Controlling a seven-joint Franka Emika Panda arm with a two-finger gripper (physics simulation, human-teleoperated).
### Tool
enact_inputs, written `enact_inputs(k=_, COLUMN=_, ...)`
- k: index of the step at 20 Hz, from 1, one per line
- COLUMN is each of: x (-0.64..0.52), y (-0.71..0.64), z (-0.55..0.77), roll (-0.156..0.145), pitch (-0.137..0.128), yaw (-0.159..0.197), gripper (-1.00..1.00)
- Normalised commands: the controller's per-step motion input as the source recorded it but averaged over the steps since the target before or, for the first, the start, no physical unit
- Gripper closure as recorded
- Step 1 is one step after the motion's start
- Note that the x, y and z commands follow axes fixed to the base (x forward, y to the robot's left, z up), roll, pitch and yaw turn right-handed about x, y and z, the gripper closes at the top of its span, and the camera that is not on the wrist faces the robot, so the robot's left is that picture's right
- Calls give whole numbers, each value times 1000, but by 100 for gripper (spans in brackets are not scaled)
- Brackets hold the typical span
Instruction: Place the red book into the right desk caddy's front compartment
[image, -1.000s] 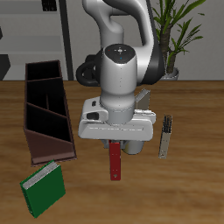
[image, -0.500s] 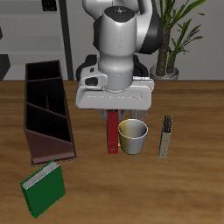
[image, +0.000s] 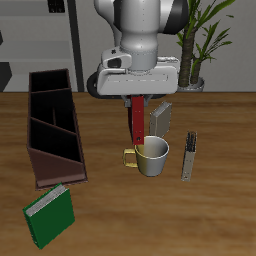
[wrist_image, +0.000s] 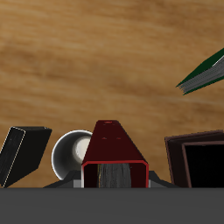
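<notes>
- Red book (image: 137, 118) is off the desk (image: 215, 190), hanging on edge and roughly vertical under the gripper (image: 138, 98), above the mug (image: 152, 156).
- Wrist view: red book (wrist_image: 114, 145) sits between the fingers and runs straight out from them; fingers clamped on its upper end.
- Grasp and lift look done. Left: carry across to the caddy, line up, lower, release.
- Right desk caddy (image: 53, 128) sits well apart from the book, toward the desk's side edge. Long dark tray, dividers visible; its end compartment nearest the desk's front edge is, I'd judge, the target, and it looks empty.
- Part of the caddy's rim (wrist_image: 199, 154) also shows in the wrist view.
- Green book (image: 49, 216) stands upright just beyond the caddy's front end, near the desk's front edge. Keep the drop inside the walls, not past them.
- Grey book (image: 160, 117) stands just behind the mug; a dark book (image: 189, 155) stands upright beside the mug.
- Book hangs tall, so the caddy's walls want clearance on approach.
</notes>
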Motion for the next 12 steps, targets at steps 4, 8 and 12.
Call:
enact_inputs(k=4, x=-691, y=188, z=252, roll=44, pitch=-62, yaw=117, gripper=100)
enact_inputs(k=8, x=-542, y=-2, z=160, roll=-21, pitch=-28, yaw=61, gripper=100)
enact_inputs(k=12, x=-585, y=-123, z=135, roll=-57, pitch=-19, yaw=60, gripper=100)
